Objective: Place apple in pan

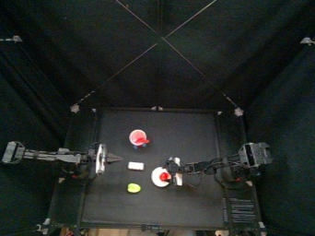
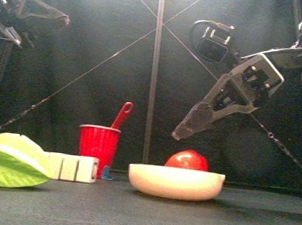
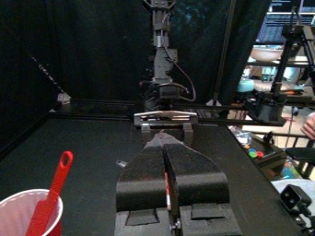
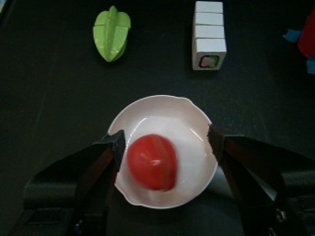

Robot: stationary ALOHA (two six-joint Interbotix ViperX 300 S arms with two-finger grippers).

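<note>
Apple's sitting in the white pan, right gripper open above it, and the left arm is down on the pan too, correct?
Not quite: the left gripper is away from the pan, as the top view shows. The apple does sit in it, with the right gripper open above.

one apple [image 4: 154, 159], one pan [image 4: 157, 120], one red cup [image 2: 97, 142], one yellow-green lump [image 4: 110, 32], one white block [image 4: 209, 35]
</note>
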